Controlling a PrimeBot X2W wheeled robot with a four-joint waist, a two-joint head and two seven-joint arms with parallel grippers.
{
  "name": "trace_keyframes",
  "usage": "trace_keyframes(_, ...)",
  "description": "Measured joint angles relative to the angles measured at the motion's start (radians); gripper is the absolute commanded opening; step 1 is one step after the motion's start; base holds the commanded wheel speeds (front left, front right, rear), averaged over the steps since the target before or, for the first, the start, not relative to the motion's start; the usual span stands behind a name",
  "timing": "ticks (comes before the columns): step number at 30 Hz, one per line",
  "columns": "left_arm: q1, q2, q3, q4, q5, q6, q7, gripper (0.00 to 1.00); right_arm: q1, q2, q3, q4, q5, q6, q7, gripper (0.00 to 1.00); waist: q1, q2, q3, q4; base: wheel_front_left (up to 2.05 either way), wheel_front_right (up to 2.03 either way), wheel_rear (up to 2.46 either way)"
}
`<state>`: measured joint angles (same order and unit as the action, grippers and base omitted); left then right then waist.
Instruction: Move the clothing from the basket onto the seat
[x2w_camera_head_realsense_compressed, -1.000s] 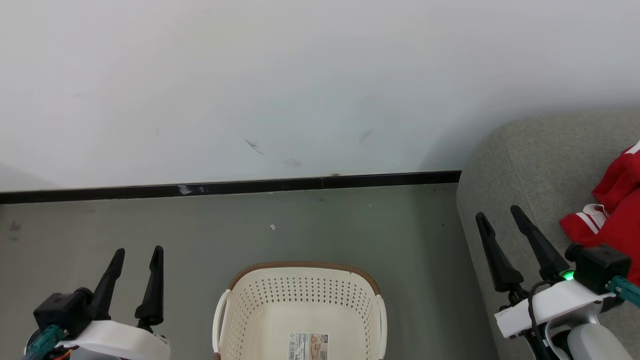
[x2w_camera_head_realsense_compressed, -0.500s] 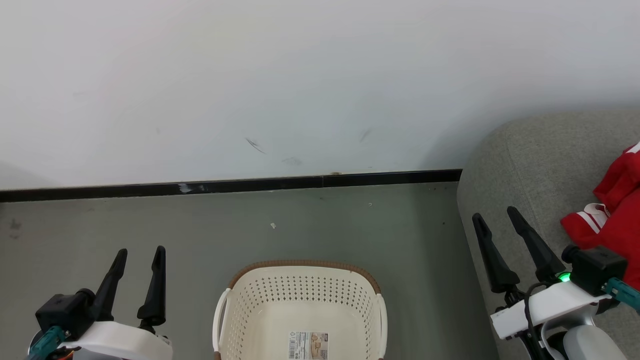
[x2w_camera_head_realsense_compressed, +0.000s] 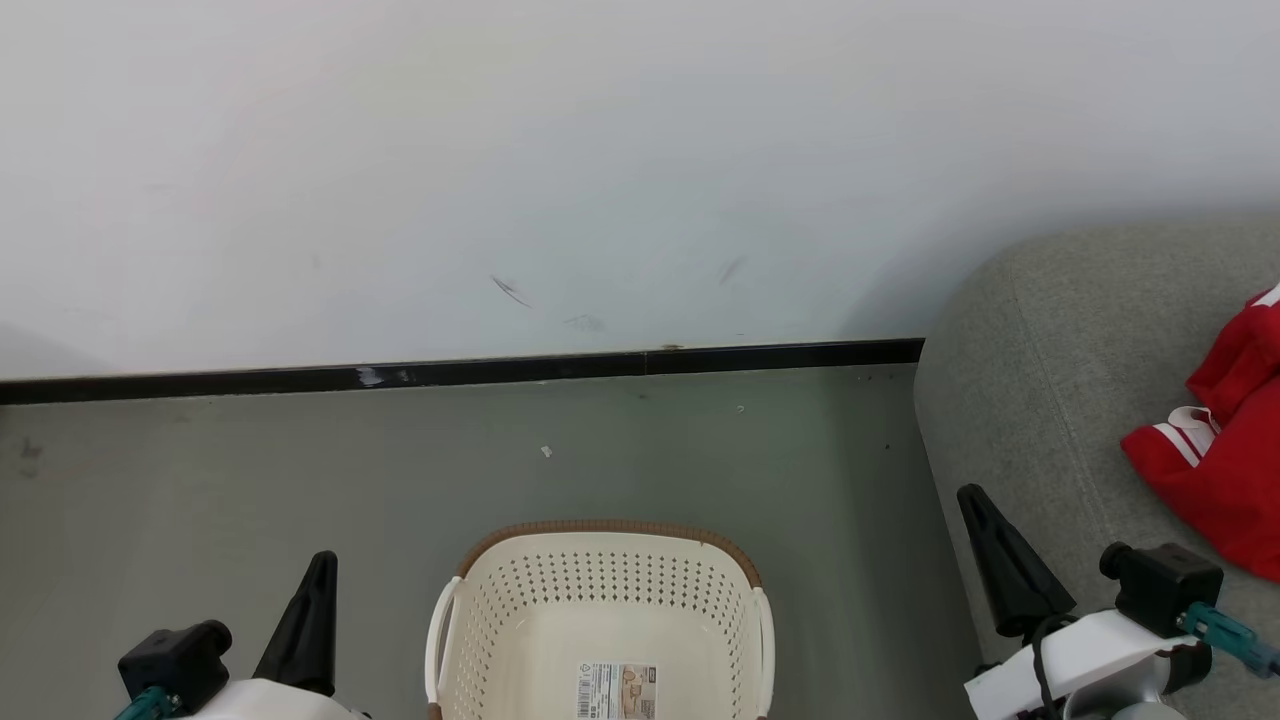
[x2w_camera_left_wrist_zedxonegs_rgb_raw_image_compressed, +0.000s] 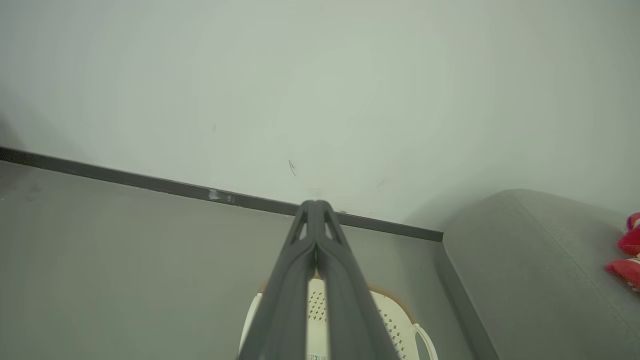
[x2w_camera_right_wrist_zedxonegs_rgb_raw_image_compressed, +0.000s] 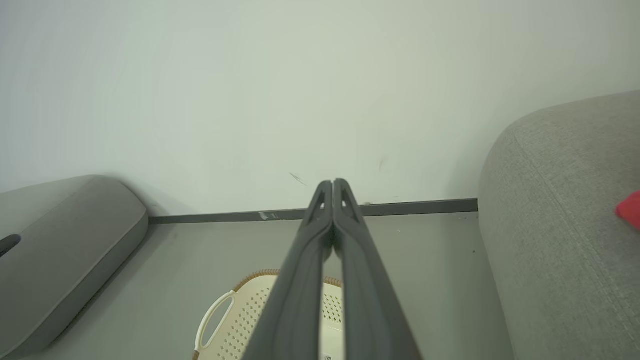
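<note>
The red clothing (x2w_camera_head_realsense_compressed: 1225, 440) with white-striped hems lies on the grey seat (x2w_camera_head_realsense_compressed: 1060, 360) at the right edge; it also shows in the left wrist view (x2w_camera_left_wrist_zedxonegs_rgb_raw_image_compressed: 626, 255) and the right wrist view (x2w_camera_right_wrist_zedxonegs_rgb_raw_image_compressed: 630, 210). The cream basket (x2w_camera_head_realsense_compressed: 600, 625) with its brown rim stands on the floor at bottom centre, with only a sticker on its bottom. My left gripper (x2w_camera_head_realsense_compressed: 322, 570) is shut, low at the left of the basket, holding nothing. My right gripper (x2w_camera_head_realsense_compressed: 970, 500) is shut too, at the seat's left edge, apart from the clothing.
A white wall with a black skirting board (x2w_camera_head_realsense_compressed: 460, 372) runs behind the grey-green floor (x2w_camera_head_realsense_compressed: 500, 460). In the right wrist view a second grey cushion (x2w_camera_right_wrist_zedxonegs_rgb_raw_image_compressed: 55, 250) lies at the far left. Bare floor lies between the basket and the wall.
Both grippers have gone from open to shut. Both have dropped lower in the head view. The clothing, basket and seat have stayed put.
</note>
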<state>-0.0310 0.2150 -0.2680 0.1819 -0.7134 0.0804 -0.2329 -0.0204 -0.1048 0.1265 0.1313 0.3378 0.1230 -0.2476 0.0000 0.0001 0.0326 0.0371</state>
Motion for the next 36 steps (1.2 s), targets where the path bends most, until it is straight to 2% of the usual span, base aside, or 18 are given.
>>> trace_keyframes(13,0.0,-0.026,0.043,0.0,-0.125,-0.022,0.043,0.0,0.001,0.007,-0.019,-0.009,0.197,0.0,0.026,0.0,0.0006,0.0,-0.005,-0.005,0.0,0.0,0.0)
trace_keyframes(25,0.0,-0.049,0.083,0.0,-0.239,-0.04,0.084,0.0,0.001,0.009,-0.044,0.004,0.365,0.0,0.066,0.0,0.0074,0.0,-0.015,-0.011,0.0,0.0,0.0)
trace_keyframes(36,0.0,-0.063,0.122,0.0,-0.339,-0.057,0.122,0.0,0.001,0.007,-0.059,0.017,0.518,0.0,0.106,0.0,0.0088,0.0,-0.023,-0.015,0.0,0.0,0.0)
